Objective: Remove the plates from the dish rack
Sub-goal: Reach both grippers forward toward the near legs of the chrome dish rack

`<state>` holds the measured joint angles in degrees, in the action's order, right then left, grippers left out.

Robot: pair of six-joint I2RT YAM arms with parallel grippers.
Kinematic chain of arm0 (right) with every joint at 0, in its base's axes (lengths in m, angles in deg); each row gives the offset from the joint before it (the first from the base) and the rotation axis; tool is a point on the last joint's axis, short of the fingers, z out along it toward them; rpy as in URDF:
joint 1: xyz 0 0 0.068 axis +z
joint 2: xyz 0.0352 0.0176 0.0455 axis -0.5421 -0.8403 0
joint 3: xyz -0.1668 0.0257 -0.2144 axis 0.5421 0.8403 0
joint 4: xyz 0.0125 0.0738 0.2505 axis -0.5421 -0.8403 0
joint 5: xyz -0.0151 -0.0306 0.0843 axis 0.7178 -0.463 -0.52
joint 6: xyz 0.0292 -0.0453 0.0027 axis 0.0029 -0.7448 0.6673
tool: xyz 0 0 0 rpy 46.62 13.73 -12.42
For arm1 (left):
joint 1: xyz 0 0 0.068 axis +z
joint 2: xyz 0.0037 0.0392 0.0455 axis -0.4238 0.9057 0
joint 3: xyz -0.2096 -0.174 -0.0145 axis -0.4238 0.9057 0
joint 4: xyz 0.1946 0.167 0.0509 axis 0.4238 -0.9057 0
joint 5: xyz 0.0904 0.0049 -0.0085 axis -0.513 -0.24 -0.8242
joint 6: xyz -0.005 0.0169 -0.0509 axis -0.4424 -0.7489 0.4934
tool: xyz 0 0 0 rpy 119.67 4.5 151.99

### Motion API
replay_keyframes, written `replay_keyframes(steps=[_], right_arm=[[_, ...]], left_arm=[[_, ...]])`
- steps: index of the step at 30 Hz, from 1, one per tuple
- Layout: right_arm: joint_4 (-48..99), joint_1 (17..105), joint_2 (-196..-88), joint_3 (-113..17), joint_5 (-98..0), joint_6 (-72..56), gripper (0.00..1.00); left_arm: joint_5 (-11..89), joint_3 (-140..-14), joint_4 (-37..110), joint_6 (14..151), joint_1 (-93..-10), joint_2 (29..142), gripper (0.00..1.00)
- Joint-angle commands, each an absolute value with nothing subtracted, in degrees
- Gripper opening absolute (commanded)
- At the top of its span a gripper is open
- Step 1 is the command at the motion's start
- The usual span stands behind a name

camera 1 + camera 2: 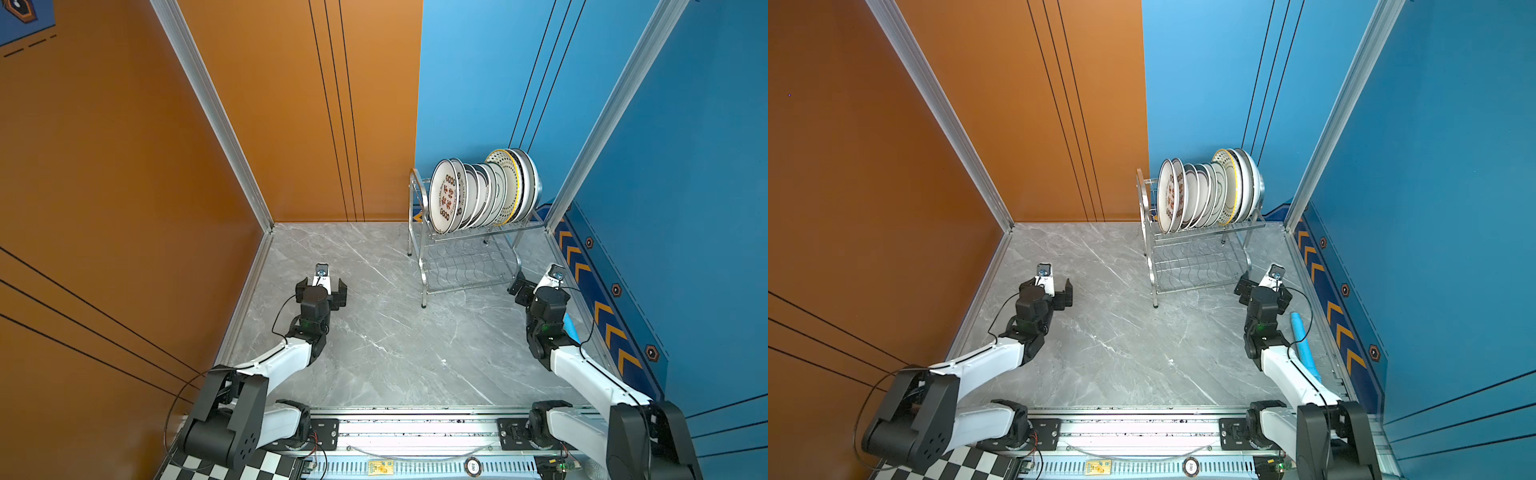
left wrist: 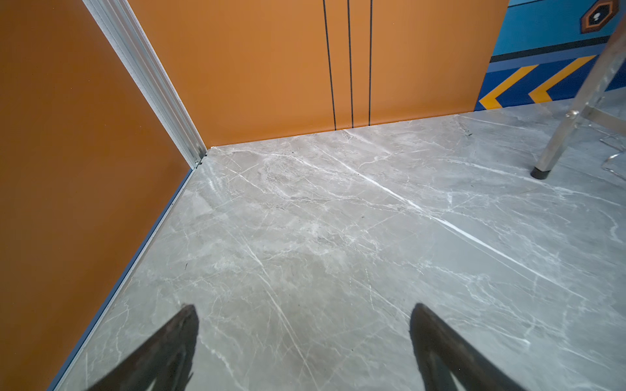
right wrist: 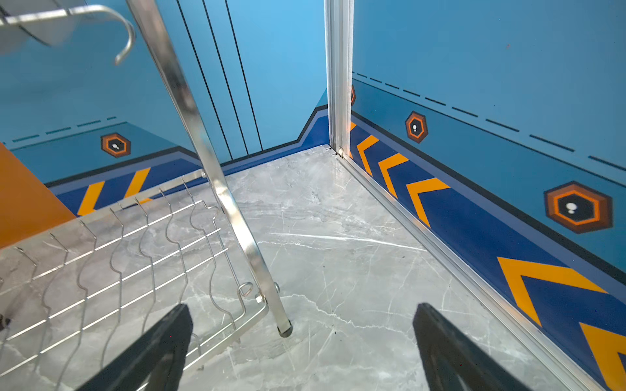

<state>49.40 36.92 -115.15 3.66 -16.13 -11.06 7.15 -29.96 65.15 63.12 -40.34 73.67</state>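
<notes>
Left gripper (image 2: 305, 305) spread, right gripper (image 3: 302, 306) spread beside dish rack (image 1: 422, 270), plates (image 1: 444, 199) on upper tier

I'm looking at a grey marble table (image 1: 374, 332). The rack (image 1: 422, 274) stands on its legs at the far right, close to the back corner, with the plates (image 1: 444, 199) upright in a row on its upper tier. A blue tube (image 1: 1304, 340) lies along the table's right edge, nearer to me than the rack.
</notes>
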Motion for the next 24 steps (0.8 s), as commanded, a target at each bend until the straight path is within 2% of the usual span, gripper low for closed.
replay_keyframes(steps=[1,4,8,15,24], right_arm=[[32.68,36.35,-110.83,-0.49,-18.48,-4.9,1.0],[25.06,36.25,-107.26,-2.72,-21.39,-3.52,1.0],[18.28,35.49,-105.27,-5.56,-26.71,-2.85,1.0],[10.34,32.55,-111.82,-12.81,-32.29,-1.53,1.0],[12.45,30.63,-124.07,-19.28,-33.62,-4.14,1.0]], left_arm=[[2.37,-33.41,52.55,64.44,-43.31,69.15,0.98],[1.43,-36.59,45.63,66.87,-45.99,66.46,0.98],[5.11,-42.69,34.14,72.95,-48.22,64.33,0.98],[9.44,-53.68,17.85,81.57,-52.51,67.57,0.98],[6.06,-55.28,21.1,85.3,-62.69,72.39,0.98]])
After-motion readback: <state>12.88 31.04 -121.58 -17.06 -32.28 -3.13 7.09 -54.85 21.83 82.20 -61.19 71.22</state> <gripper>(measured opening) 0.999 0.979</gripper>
